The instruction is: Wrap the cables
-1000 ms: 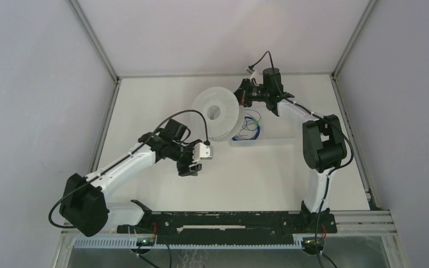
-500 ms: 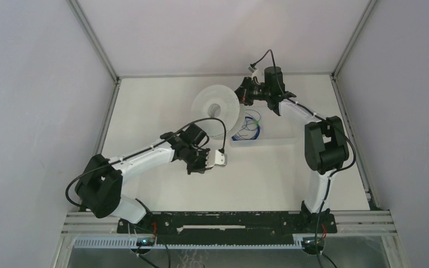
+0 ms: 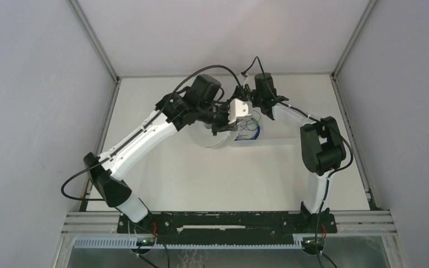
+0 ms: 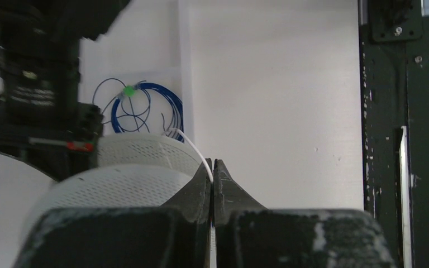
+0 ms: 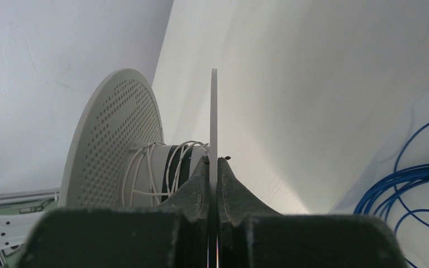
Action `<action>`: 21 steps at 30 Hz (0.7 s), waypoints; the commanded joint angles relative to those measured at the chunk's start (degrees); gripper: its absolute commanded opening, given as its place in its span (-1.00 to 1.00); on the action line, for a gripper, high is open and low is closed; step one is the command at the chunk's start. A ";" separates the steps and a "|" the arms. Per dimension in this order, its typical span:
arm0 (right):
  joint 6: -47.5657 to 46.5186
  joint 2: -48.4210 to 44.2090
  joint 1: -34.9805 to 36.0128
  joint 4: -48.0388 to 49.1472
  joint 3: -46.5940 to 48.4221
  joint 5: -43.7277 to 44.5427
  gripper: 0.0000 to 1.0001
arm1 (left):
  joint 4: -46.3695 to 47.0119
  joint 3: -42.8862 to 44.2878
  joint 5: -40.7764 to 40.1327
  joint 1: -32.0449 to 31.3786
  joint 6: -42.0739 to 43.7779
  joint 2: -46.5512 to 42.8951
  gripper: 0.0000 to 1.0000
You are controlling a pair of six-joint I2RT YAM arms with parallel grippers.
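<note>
**A:** Where the two arms meet at the far side of the bench (image 3: 229,173), what holds what?

**B:** The left fingers (image 4: 204,184) are pinched together on the thin white cable (image 4: 195,151), which leads to a perforated white spool (image 4: 139,153). The right fingers (image 5: 200,181) clamp the spool's thin flange. More cable is wound on the hub. A blue coil (image 4: 165,109) lies just beyond.

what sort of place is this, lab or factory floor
Probably a robotics lab test cell: a white table boxed in by blank wall panels, with the left arm and right arm bolted to a rail.
</note>
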 commanded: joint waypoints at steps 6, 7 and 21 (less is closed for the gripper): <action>-5.74 -4.82 3.83 -0.34 -0.86 0.02 -1.00 | -3.54 14.23 -2.89 2.28 -5.80 7.35 -0.99; -6.19 -4.91 4.28 -0.47 -0.96 0.10 -1.00 | -3.50 14.79 -3.19 2.86 -5.36 7.68 -0.99; -15.60 -6.06 7.78 -5.62 -1.23 -3.39 -1.00 | -8.99 15.34 -4.16 12.02 8.32 6.14 -0.99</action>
